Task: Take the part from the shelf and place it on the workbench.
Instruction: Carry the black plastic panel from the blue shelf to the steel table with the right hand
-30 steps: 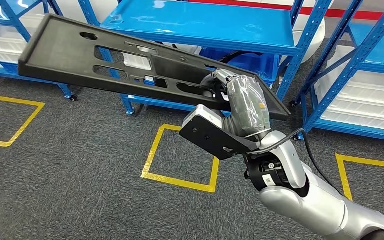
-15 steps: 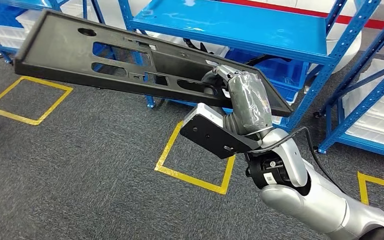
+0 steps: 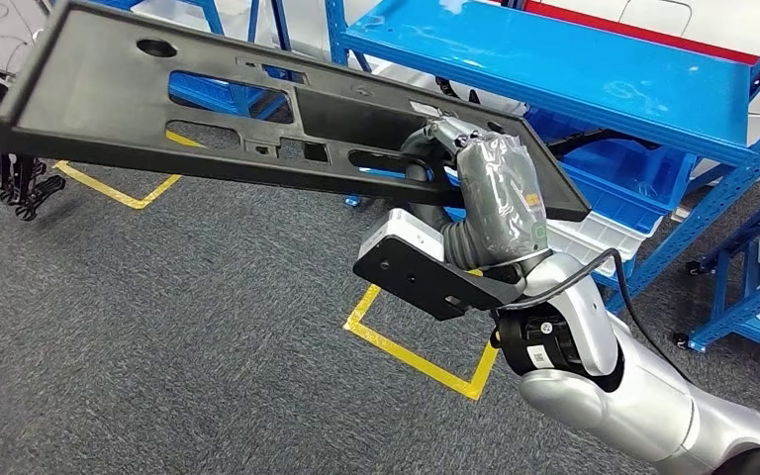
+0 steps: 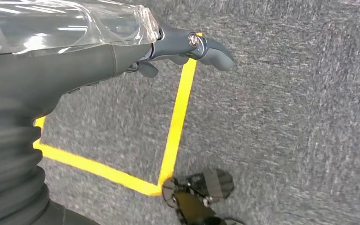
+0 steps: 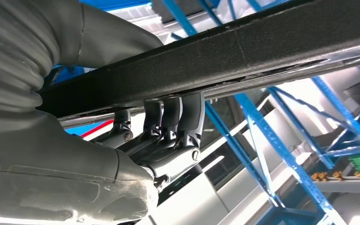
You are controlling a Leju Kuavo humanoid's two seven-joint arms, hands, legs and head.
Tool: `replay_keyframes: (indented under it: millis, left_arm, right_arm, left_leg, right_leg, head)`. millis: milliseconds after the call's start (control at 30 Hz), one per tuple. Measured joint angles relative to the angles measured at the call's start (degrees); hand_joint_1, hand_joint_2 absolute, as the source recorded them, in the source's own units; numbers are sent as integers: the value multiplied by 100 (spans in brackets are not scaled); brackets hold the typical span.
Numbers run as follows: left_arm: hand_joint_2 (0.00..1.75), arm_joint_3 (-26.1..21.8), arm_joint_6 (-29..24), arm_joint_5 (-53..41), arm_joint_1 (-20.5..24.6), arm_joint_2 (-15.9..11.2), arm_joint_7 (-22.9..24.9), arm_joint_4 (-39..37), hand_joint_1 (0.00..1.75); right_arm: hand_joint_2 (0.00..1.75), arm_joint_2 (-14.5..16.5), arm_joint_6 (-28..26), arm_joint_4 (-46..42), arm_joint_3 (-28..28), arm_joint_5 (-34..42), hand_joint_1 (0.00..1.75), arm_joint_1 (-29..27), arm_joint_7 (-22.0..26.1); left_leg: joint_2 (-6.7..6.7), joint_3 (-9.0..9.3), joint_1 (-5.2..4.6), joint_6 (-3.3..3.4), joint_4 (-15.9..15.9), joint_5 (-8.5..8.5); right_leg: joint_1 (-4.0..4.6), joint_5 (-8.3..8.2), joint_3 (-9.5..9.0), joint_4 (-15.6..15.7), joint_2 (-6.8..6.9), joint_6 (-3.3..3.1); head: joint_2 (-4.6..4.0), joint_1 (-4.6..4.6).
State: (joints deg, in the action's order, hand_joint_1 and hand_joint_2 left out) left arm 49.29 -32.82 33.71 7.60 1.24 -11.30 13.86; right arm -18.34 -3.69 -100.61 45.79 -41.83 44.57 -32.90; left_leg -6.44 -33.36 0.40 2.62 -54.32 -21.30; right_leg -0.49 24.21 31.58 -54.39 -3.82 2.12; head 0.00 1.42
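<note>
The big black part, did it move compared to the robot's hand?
No. The black part stays gripped in the right hand; the whole scene shifted because the camera turned.

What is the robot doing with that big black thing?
The robot's right hand grips one end of a long black part full of cut-outs and holds it up in the air over the grey floor. Blue shelves stand just behind it. The left hand hangs over the floor holding nothing. No workbench is in sight, so the part has not been put down.
</note>
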Motion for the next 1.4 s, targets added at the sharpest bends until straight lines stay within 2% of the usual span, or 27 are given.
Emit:
replay_keyframes:
  millis: [67, 100, 133, 200, 267, 300, 333, 400, 467, 533, 600, 667, 733, 767, 800, 833, 867, 933, 1000, 1067, 1100, 1133, 1200, 1267, 1300, 1333, 1400]
  left_arm:
    - [175, 1, -19, 45, 6, 3, -22, 0, 0]
    - [175, 1, -29, 79, 10, 5, -34, 0, 0]
    - [175, 2, -40, 111, 20, 8, -44, 0, 0]
    - [175, 2, -51, 159, 47, 10, -54, 0, 0]
    - [175, 2, -53, 172, 44, 10, -43, 0, 0]
    - [175, 2, -53, 173, 32, 8, -36, 0, 0]
    - [175, 2, -54, 174, 22, 5, -30, 0, 0]
    - [175, 2, -58, 176, 17, -4, -27, 0, 0]
    - [175, 2, -65, 184, 21, -8, -31, 0, 0]
    - [175, 2, -73, 191, 17, -10, -36, 0, 0]
    - [175, 2, -85, 190, 14, -20, -39, 0, 0]
    - [175, 2, -101, 190, 29, -27, -46, 0, 0]
    - [175, 2, -110, 192, 49, -27, -60, 0, 0]
    - [175, 2, -114, 195, 52, -27, -65, 0, 0]
    - [175, 2, -117, 202, 53, -27, -72, 0, 0]
    - [175, 2, -125, 213, 52, -27, -78, 0, 0]
    - [175, 2, -131, 223, 52, -27, -82, 0, 0]
    - [175, 2, -140, 238, 57, -17, -96, 0, 0]
    - [175, 1, -140, 248, 56, -8, -106, 0, 0]
    - [175, 0, -139, 260, 29, -9, -110, 0, 0]
    - [175, 0, -139, 263, 11, -9, -111, 0, 0]
    - [175, 0, -138, 267, 1, -9, -111, 0, 0]
    - [175, 0, -137, 269, 5, -8, -110, 0, 0]
    - [175, 0, -137, 270, 11, -8, -107, 0, 0]
    - [175, 0, -137, 270, 3, -9, -103, 0, 0]
    - [175, 0, -137, 270, -6, -9, -98, 0, 0]
    - [175, -1, -137, 270, -11, -13, -90, 0, 0]
  right_arm:
    - [175, 15, 10, -41, 4, -23, 175, 32, 19]
    - [175, 33, 16, -65, 8, -41, 175, 49, 37]
    - [175, 48, 21, -89, 12, -58, 175, 63, 54]
    - [175, 77, 21, -127, 38, -99, 175, 69, 79]
    - [175, 87, 14, -135, 73, -130, 175, 44, 81]
    - [175, 91, 9, -137, 87, -145, 175, 31, 81]
    - [175, 95, 5, -144, 99, -163, 175, 22, 81]
    - [175, 99, -4, -174, 110, -210, 175, 19, 84]
    - [175, 104, -11, -211, 115, -259, 175, 19, 92]
    - [175, 114, -16, -249, 126, -297, 175, 18, 102]
    - [175, 122, -20, -288, 134, -330, 175, 14, 113]
    - [175, 123, -20, -328, 136, -365, 175, 8, 137]
    - [175, 124, -20, -357, 143, -391, 175, -15, 167]
    - [175, 128, -19, -367, 149, -398, 175, -33, 177]
    - [175, 134, -16, -378, 154, -410, 175, -49, 190]
    - [175, 142, -13, -391, 156, -422, 175, -58, 202]
    - [175, 153, -9, -409, 157, -432, 175, -61, 218]
    - [175, 176, -2, -448, 158, -441, 175, -53, 255]
    - [175, 211, 14, -481, 161, -434, 175, -40, 286]
    - [175, 250, 40, -504, 167, -415, 175, -25, 299]
    - [175, 273, 56, -511, 172, -403, 175, -19, 304]
    - [175, 290, 72, -517, 176, -393, 175, -11, 310]
    - [175, 319, 99, -527, 193, -385, 175, -2, 325]
    - [175, 328, 115, -534, 222, -363, 175, -8, 341]
    - [175, 330, 121, -535, 237, -341, 175, -12, 352]
    - [175, 332, 124, -535, 247, -316, 175, -16, 366]
    - [175, 337, 131, -538, 255, -275, 175, -16, 392]
  left_leg:
    - [-57, -35, 18, -63, 3, 9]
    - [31, -86, 19, -91, -95, -55]
    - [168, -192, 23, -116, -314, -179]
    - [472, -583, 52, -180, -1118, -553]
    - [560, -902, 93, -247, -1740, -746]
    - [582, -899, 112, -276, -1725, -690]
    - [617, -768, 131, -298, -1462, -542]
    - [816, -305, 138, -324, -590, -187]
    - [933, -58, 112, -278, -93, -36]
    - [838, -79, 89, -182, -71, -40]
    - [730, -83, 93, -94, -69, -27]
    - [634, -76, 97, -21, -60, -12]
    - [526, -76, 70, 21, -61, -11]
    - [460, -75, 52, 29, -61, -11]
    - [382, -71, 34, 35, -62, -12]
    - [306, -63, 19, 38, -63, -11]
    - [227, -52, 7, 39, -64, -11]
    - [93, -44, -5, 32, -67, -11]
    - [-10, -76, 7, -3, -69, -4]
    - [-91, -110, 24, -63, -62, 10]
    - [-31, -133, 22, -89, -98, -16]
    - [97, -193, 16, -113, -227, -99]
    - [426, -488, 18, -166, -854, -432]
    - [546, -875, 37, -221, -1642, -744]
    - [564, -965, 44, -241, -1816, -772]
    - [581, -944, 50, -254, -1774, -705]
    - [715, -543, 54, -258, -1016, -344]
  right_leg:
    - [-14, -23, -7, 38, 108, -31]
    - [-30, -40, -19, 65, 169, -58]
    - [-50, -54, -32, 92, 234, -82]
    - [-56, -58, -41, 107, 371, -109]
    - [-59, -47, -42, 106, 511, -103]
    - [-63, -40, -43, 103, 574, -92]
    - [-71, -30, -47, 98, 635, -74]
    - [-67, 9, -64, 74, 743, -8]
    - [-37, 50, -84, 50, 826, 69]
    - [-28, 64, -108, 62, 906, 132]
    - [-61, 146, -105, 3, 845, 189]
    - [-80, 453, 95, -468, 616, 211]
    - [-59, 839, 518, -1342, 466, 195]
    - [-46, 917, 688, -1654, 444, 180]
    - [-33, 891, 778, -1784, 432, 154]
    - [-21, 735, 728, -1620, 416, 116]
    - [-6, 505, 579, -1256, 362, 65]
    - [10, 123, 210, -421, 109, -36]
    - [29, 25, 50, -60, -33, -71]
    - [38, 17, 36, -22, 70, -70]
    - [25, 6, 24, 2, 128, -83]
    - [10, -5, 11, 25, 193, -101]
    - [-3, -11, -12, 49, 331, -128]
    - [5, -1, -14, 48, 478, -135]
    - [5, 6, -14, 47, 550, -131]
    - [5, 12, -17, 46, 614, -124]
    - [5, 34, -40, 44, 733, -92]
  head:
    - [0, 1]
    - [0, -9]
    - [0, -21]
    - [0, -46]
    - [0, -50]
    - [0, -50]
    - [0, -50]
    - [0, -52]
    - [0, -38]
    - [0, -19]
    - [0, -9]
    - [0, 3]
    - [0, 10]
    - [0, 11]
    - [0, 11]
    - [0, 12]
    - [0, 13]
    - [0, 9]
    - [0, 8]
    - [0, 15]
    - [0, 16]
    - [0, 8]
    - [0, -15]
    - [0, -27]
    - [0, -28]
    - [0, -28]
    - [0, -29]
